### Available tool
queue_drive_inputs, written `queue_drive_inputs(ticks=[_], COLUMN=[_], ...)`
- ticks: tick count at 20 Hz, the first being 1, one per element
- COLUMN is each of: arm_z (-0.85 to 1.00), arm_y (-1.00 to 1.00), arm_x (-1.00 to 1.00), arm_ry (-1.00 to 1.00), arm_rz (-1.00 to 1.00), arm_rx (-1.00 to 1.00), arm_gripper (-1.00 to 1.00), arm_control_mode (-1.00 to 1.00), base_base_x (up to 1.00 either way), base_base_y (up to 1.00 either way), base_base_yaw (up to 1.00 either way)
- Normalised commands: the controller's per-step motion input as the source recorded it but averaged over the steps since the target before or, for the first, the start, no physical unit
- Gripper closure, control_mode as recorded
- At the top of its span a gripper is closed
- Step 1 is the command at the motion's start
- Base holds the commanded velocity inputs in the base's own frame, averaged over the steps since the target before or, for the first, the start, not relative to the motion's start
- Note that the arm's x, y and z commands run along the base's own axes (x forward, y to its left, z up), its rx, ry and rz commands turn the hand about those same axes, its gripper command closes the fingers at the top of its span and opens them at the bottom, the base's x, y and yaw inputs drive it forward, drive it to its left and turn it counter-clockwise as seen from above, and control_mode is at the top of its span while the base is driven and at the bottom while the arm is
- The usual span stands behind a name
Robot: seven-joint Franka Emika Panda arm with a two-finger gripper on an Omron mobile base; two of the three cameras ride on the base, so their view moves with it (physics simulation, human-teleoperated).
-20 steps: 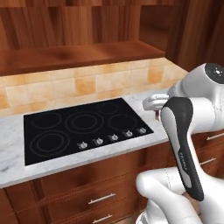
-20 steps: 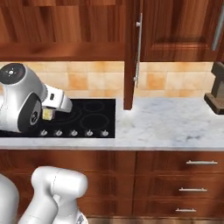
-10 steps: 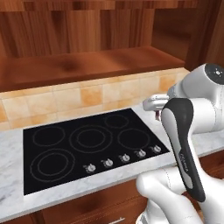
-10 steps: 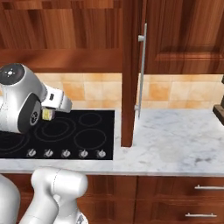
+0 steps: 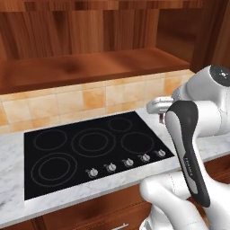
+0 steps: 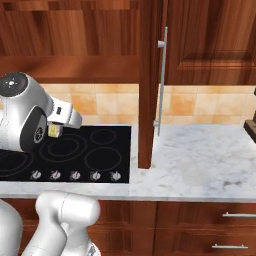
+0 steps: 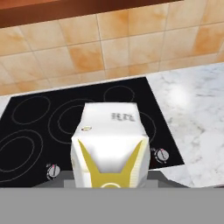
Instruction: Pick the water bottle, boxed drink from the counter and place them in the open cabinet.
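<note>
claw [image 7: 111, 177] is clamped tight on the boxed drink [image 7: 110, 142], which i'm carrying above the black cooktop [image 5: 92, 152] so it can go up onto the open cabinet [image 5: 90, 67] shelf.

Glossy white rounded arm [image 5: 204, 117] segments, a black curved panel with small lettering, dark-capped joints.

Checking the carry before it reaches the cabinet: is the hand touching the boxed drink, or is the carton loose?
Touching. The hand view shows the boxed drink filling the hand, lifted above the cooktop; the fingertips themselves are hidden behind it.
</note>
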Motion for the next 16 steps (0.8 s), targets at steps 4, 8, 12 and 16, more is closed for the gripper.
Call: queue_drive_inputs(ticks=[4, 8, 12, 16], arm_z=[0.0, 0.0, 0.0, 0.0], arm_y=[0.0, 0.0, 0.0, -0.05], arm_x=[0.0, 0.0, -0.12, -0.29], arm_ry=[0.0, 0.0, -0.01, -0.01], arm_rz=[0.0, 0.0, -0.01, -0.01], arm_rx=[0.0, 0.0, 0.0, 0.0], arm_gripper=[1.0, 1.0, 1.0, 1.0], arm_control_mode=[1.0, -1.0, -1.0, -1.0], base_base_x=[0.0, 0.0, 0.0, 0.0], base_base_y=[0.0, 0.0, 0.0, 0.0], base_base_yaw=[0.0, 0.0, 0.0, 0.0])
